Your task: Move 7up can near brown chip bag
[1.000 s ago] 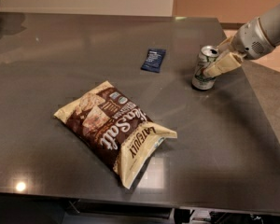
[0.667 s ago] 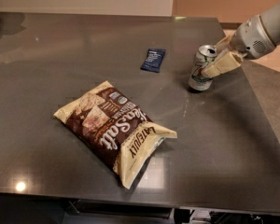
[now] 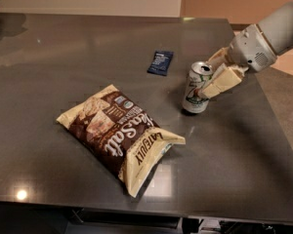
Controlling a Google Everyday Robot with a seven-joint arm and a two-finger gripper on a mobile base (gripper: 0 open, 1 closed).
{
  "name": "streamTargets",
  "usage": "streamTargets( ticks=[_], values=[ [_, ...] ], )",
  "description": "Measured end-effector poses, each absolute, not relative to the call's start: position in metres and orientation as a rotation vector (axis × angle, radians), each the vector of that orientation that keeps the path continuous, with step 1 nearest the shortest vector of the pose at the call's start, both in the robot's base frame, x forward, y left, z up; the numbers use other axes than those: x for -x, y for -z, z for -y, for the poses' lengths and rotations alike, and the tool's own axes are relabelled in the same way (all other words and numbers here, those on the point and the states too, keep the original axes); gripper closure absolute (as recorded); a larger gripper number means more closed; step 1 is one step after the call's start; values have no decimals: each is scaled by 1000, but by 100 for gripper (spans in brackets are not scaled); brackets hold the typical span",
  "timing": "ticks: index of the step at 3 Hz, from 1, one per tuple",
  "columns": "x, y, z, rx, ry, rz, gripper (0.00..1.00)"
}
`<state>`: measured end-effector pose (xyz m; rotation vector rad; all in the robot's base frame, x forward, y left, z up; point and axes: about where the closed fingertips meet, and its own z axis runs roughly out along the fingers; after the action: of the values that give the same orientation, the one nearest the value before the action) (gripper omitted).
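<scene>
We see the gripper [image 3: 211, 76] clamped on the 7up can [image 3: 197, 90], toward the right of the table [image 3: 63, 57]. The can is right of the brown chip bag [image 3: 119, 135], not touching it, with the blue packet [image 3: 160, 63] just behind.

The chip bag [image 3: 118, 133] is showing big white letters saying "Sea Salt", and dark letters on its tan end are saying "Late July". The can [image 3: 195, 90], which the gripper [image 3: 209, 77] is holding from the right, is showing a green mark like a 7. The blue packet [image 3: 160, 63] is carrying print too small to read.
</scene>
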<state>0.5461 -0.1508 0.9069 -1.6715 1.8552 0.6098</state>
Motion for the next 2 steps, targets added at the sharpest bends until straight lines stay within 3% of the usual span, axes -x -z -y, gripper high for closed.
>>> streamTargets(
  ticks=[1, 2],
  values=[
    [-523, -901, 131, 1743, -662, -1821, 100],
    [-507, -900, 117, 1799, -672, -1779, 82]
  ],
)
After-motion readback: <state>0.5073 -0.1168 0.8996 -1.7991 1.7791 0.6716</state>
